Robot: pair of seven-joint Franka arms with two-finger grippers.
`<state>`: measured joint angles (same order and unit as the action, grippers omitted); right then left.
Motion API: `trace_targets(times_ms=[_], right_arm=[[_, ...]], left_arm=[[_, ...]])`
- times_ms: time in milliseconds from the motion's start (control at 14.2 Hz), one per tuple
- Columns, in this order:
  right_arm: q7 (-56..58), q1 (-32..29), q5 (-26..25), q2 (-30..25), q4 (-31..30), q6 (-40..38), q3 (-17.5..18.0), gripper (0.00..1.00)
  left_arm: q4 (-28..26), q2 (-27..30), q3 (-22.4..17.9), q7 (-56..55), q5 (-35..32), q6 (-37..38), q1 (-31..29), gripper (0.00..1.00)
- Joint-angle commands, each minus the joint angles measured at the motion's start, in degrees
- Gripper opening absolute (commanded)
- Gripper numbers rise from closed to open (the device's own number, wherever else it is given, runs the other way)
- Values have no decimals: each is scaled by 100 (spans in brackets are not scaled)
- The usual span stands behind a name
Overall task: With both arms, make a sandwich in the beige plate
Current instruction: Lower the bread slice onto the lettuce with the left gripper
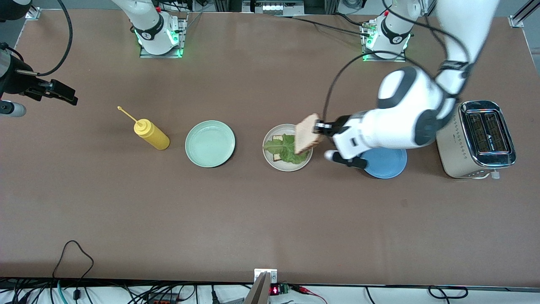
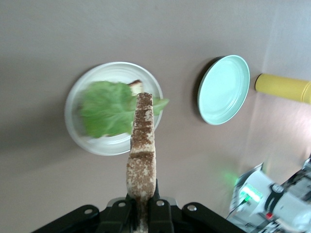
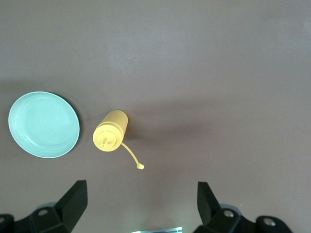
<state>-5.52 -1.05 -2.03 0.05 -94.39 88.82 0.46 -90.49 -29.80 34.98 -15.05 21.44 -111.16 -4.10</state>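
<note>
Left black two-finger gripper (image 1: 319,126) is clamped on a square slice of pale, brown-crusted bread (image 1: 306,133), holding it on edge over the round beige plate (image 1: 270,158) near the middle of the brown table. On that plate a first bread slice (image 1: 277,138) lies under a ruffled green lettuce leaf (image 1: 287,148), so the sandwich seems to lack only its top. Right gripper (image 3: 141,206) waits, fingers apart, over bare table well past the yellow squeeze bottle (image 1: 151,134) toward the right arm's end.

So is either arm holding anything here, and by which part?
The left tool pinches a bread slice by one edge, on end over the beige plate. The right tool is open and holds nothing.
</note>
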Motion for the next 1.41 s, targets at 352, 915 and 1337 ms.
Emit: trace_targets(times_ms=[352, 915, 1337], right_arm=[[-46, -45, 63, -49, -35, -49, -20, 100], [-46, -97, 63, -49, -35, -40, -38, 100], [-46, -89, 63, -58, -35, -40, -29, 100]], left_arm=[[-347, -623, 0, -33, 994, -1188, 23, 0], [-495, -1010, 8, 564, 1011, -1180, 111, 0], [-505, -1159, 0, 1162, 1415, -1180, 58, 0]])
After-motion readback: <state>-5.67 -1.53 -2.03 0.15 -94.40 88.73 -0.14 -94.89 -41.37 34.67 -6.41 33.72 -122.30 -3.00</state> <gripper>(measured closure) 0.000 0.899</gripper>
